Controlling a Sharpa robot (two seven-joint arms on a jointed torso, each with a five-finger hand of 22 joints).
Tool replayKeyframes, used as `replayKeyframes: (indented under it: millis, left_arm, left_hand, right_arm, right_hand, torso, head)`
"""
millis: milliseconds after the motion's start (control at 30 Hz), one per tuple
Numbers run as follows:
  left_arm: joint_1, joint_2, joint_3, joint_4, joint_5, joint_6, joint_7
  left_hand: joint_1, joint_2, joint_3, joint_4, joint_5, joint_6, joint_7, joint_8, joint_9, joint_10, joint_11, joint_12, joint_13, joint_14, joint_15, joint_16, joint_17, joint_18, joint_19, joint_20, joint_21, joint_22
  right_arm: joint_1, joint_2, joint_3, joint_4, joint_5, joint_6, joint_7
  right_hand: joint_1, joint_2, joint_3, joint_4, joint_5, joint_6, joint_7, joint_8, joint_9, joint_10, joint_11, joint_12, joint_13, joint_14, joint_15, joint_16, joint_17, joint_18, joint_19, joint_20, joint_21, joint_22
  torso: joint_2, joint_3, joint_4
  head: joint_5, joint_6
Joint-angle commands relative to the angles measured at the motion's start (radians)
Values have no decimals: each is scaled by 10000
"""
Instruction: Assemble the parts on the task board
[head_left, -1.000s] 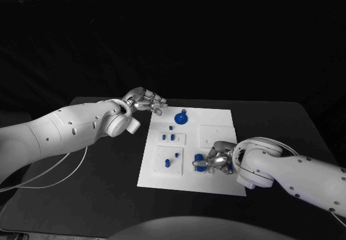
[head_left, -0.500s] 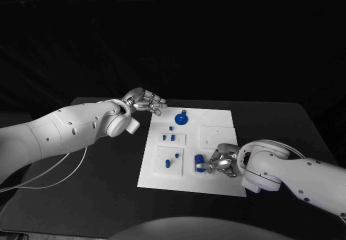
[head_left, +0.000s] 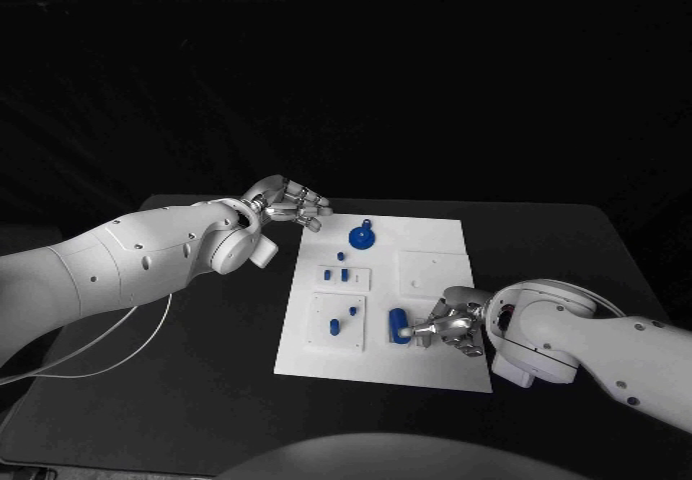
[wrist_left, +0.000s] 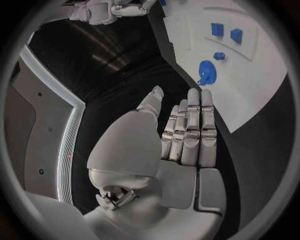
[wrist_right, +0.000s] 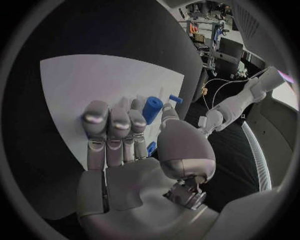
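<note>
white rectangular task board (head_left: 433, 290) lying flat mid-table. blue parts on it: a round disc with a small tab (head_left: 362, 237) near the far edge; two small blocks (head_left: 338, 273) on a raised panel; an oblong piece (head_left: 336, 325) beside a cylinder (head_left: 398, 323) lying on its side toward the near edge.

Two glossy white arms (head_left: 130, 260) dotted with dark screws — thin white cable beneath — silver jointed hands (head_left: 289, 205).
</note>
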Motion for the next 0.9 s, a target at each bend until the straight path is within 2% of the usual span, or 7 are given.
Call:
replayKeyframes:
  millis: [33,100,267,400,533,700,900]
  left_arm:
    - [1,2,2,11,64,135,41]
    - [1,-2,-2,9,64,139,36]
    - [1,0,-12,4,64,151,29]
    - [1,5,-22,4,64,171,21]
    - [1,4,-35,1,64,180,13]
    - [1,8,-52,4,64,192,3]
    - [1,7,-114,41,62,223,-19]
  left_hand:
    - [-92,40,5,47,-43,-70,-25,32,16,-83,3,15,15,-72,-29,57,13,-57,64,-29,62,-9]
    - [-92,40,5,47,-43,-70,-25,32,16,-83,3,15,15,-72,-29,57,13,-57,64,-29,62,-9]
    - [-92,40,5,47,-43,-70,-25,32,16,-83,3,15,15,-72,-29,57,13,-57,64,-29,62,-9]
    - [-92,40,5,47,-43,-70,-25,32,16,-83,3,15,15,-72,-29,57,13,-57,64,-29,62,-9]
    - [-94,41,-1,73,-46,-68,-24,31,15,-84,4,15,15,-78,-26,56,13,-58,70,-27,65,-70]
    - [-94,41,-1,73,-46,-68,-24,31,15,-84,4,15,15,-78,-26,56,13,-58,70,-27,65,-70]
    - [-94,41,-1,73,-46,-68,-24,31,15,-84,4,15,15,-78,-26,56,13,-58,70,-27,65,-70]
  right_arm:
    - [-41,-62,33,93,271,346,280]
    - [-64,-96,59,121,344,413,314]
    - [-93,-119,88,110,420,464,336]
    - [-101,-95,97,77,435,403,278]
    - [-104,-60,99,22,310,230,151]
    - [-106,24,100,-88,105,-52,64]
    - [-107,174,99,-212,50,-180,34]
  right_hand:
    - [12,139,-35,-84,105,88,-7,22,33,26,-3,71,-14,52,-16,57,-16,-122,611,31,57,933]
    - [111,150,-26,-186,278,97,-12,21,49,27,-7,78,-15,50,-18,59,-21,-124,610,29,64,936]
    - [292,289,-35,-488,1499,114,-29,19,50,28,-19,89,-21,45,-26,73,-30,-130,610,20,59,937]
    - [316,424,-102,-642,2076,122,-39,18,10,34,-27,99,-24,45,-32,79,-38,-137,612,15,78,944]
    - [265,679,-258,-856,2110,150,-50,18,-20,51,-35,107,-38,40,-36,87,-56,-148,612,7,68,940]
    - [232,920,-202,-823,2072,165,-65,22,-1,57,-47,112,-39,45,-46,82,-67,-144,614,0,57,934]
    - [186,963,-270,-857,2082,161,-70,24,79,66,-50,130,-34,45,-48,91,-79,-144,615,-2,81,929]
  torso:
    - [3,4,8]
    - [2,2,8]
    - [-6,-13,9]
    - [2,-11,16]
    - [-3,-16,20]
    - [-8,-17,17]
    - [-1,-9,19]
  head:
    - [5,-11]
    - [9,-17]
    - [-2,-24]
    - [2,-30]
    - [-4,-31]
    - [-8,-25]
    - [-10,-18]
